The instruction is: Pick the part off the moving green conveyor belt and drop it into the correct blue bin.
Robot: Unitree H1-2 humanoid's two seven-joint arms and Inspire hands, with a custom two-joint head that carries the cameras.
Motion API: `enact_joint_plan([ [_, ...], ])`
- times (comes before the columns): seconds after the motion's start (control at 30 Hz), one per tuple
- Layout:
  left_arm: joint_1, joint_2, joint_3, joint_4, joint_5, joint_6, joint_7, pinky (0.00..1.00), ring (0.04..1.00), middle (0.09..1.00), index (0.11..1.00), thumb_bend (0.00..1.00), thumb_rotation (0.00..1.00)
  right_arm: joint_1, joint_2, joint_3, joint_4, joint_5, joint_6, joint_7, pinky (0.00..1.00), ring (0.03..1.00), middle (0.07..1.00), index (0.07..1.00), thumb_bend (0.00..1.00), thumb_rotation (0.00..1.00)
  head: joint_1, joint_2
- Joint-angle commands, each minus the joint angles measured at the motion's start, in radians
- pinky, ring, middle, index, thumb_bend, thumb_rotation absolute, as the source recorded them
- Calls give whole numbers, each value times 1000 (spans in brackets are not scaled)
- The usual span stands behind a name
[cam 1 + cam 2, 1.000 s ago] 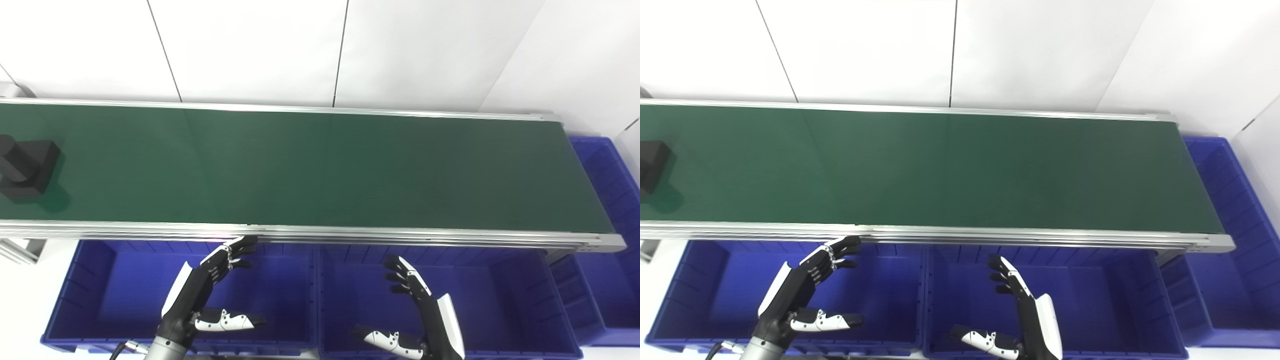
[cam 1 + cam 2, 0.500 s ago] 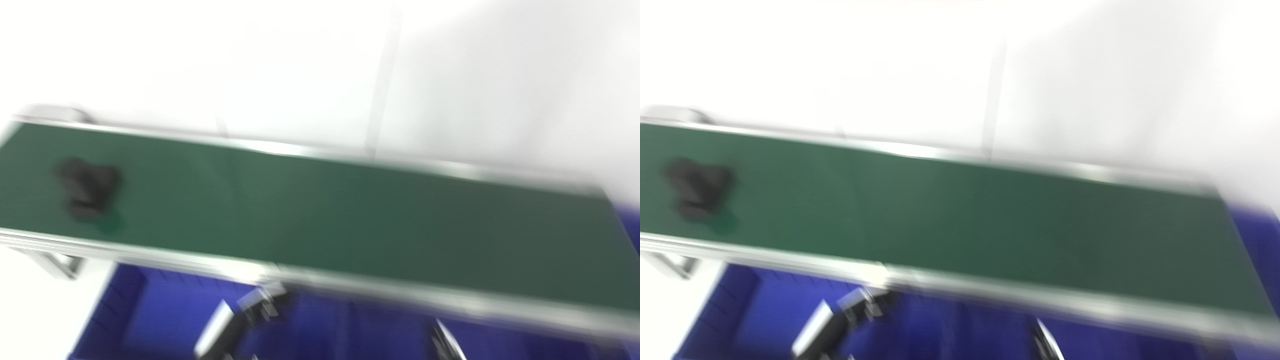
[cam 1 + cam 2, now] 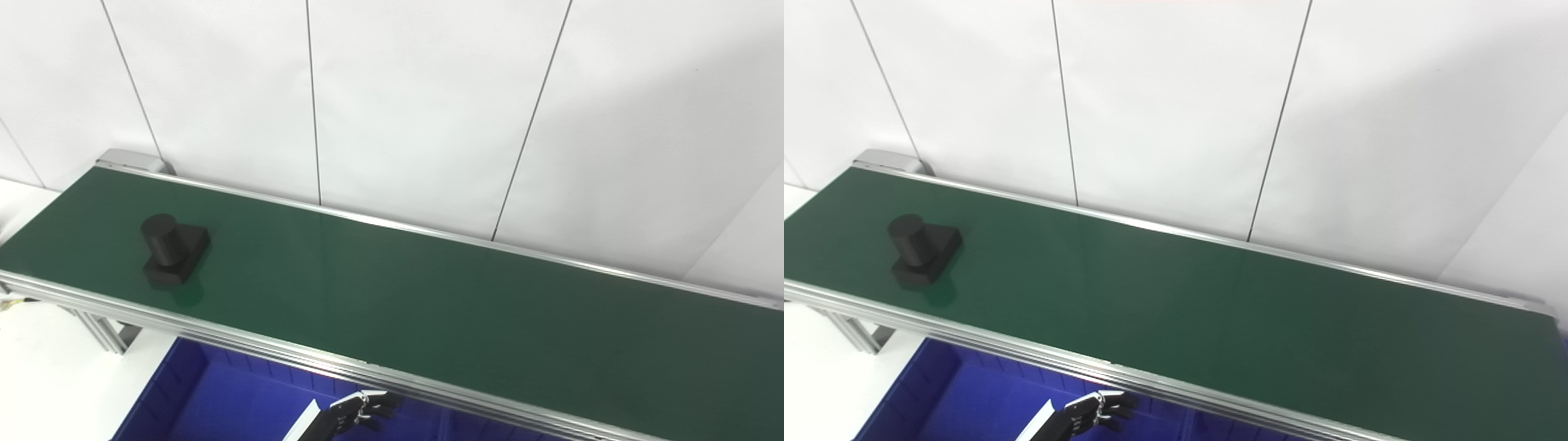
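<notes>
A: Nearest, what is showing?
B: The left hand is hovering over a bin, its grip unreadable; the right hand is out of view.
A: And the part?
B: It is sitting upright on the belt, far left.

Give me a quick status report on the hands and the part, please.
Left hand low by the belt's near rail, holding nothing; right hand out of view. Black part alone on green belt, far left. Nothing in the way.
</notes>
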Motion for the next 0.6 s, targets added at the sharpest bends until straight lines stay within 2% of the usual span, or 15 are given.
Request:
enact_joint_plan([
  [0.0,-16,6,-13,-12,10,-34,34,672,748,792,764,987,210,4,-9,3,-19,2,-59,-20,817,845,891,938,602,15,6,-2],
  [0.27,-31,16,-51,2,22,-34,82,668,742,790,764,993,216,-6,-33,24,-10,20,-59,-40,835,851,898,945,591,2,40,-16],
  [0.37,-36,16,-62,8,15,-34,88,672,742,786,762,994,208,-13,-48,32,0,31,-59,-51,845,854,903,948,583,0,74,-22],
  [0.43,-39,15,-66,11,11,-34,86,675,743,786,764,994,202,-11,-43,21,2,24,-58,-52,836,859,904,946,587,0,91,-25],
  [0.5,-42,13,-70,15,8,-34,87,679,741,782,761,996,195,-9,-37,10,5,8,-58,-57,760,849,901,940,597,30,99,-26],
  [0.57,-44,12,-75,18,10,-34,92,683,743,780,760,993,188,-10,-36,7,7,7,-59,-59,763,859,905,940,599,27,102,-26],
])
